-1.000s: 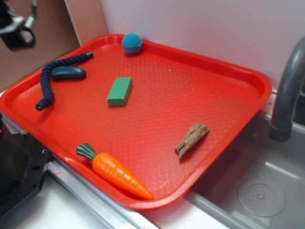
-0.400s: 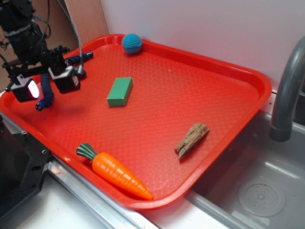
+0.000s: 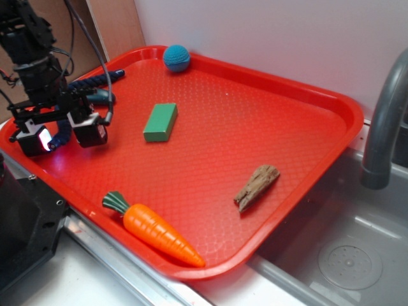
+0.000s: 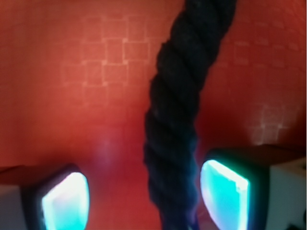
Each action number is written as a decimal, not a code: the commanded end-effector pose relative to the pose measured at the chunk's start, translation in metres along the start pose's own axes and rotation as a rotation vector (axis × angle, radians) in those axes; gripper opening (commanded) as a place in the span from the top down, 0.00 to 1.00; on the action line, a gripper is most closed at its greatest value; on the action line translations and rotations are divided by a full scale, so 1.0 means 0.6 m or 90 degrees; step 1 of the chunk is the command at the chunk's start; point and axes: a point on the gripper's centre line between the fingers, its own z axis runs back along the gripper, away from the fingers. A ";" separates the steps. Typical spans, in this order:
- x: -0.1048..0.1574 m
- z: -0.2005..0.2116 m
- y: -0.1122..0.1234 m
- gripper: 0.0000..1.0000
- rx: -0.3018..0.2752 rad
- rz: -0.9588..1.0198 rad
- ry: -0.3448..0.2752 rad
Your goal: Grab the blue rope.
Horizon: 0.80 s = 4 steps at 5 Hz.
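- The gripper (image 3: pixel 62 136) sits low over the left end of the red tray (image 3: pixel 299 89), its two fingers (image 3: pixel 90 132) spread wide apart, one on each side of the blue rope (image 3: pixel 95 79).
- The wrist view confirms the straddle: the rope (image 4: pixel 175 120) runs down the middle of the frame, between the two glowing finger pads (image 4: pixel 223 194), closer to the right-hand pad than to the other. A strip of bare tray shows between the rope and the left pad; on the other side, contact cannot be told.
- The rope lies on the tray floor near the left rim. Its far end points toward the back edge, and the arm hides most of its middle stretch (only short pieces show in the exterior view).
- A dark teal pod (image 3: pixel 102 95) lies just beside the rope, partly hidden behind the gripper cables.
- A blue ball (image 3: pixel 176 58) rests against the back rim of the tray.
- A green block (image 3: pixel 160 122) lies near the tray's centre, well apart from the gripper.
- A piece of wood (image 3: pixel 256 187) lies toward the right side.
- A toy carrot (image 3: pixel 155 229) lies along the front rim.
- A grey faucet (image 3: pixel 386 121) stands over a sink (image 3: pixel 347 255), to the right of the tray.
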 end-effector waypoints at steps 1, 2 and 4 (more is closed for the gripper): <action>-0.011 0.007 0.009 1.00 0.035 0.000 -0.006; -0.011 0.009 0.011 1.00 0.039 -0.021 -0.013; 0.002 0.123 -0.082 1.00 0.090 -0.239 -0.130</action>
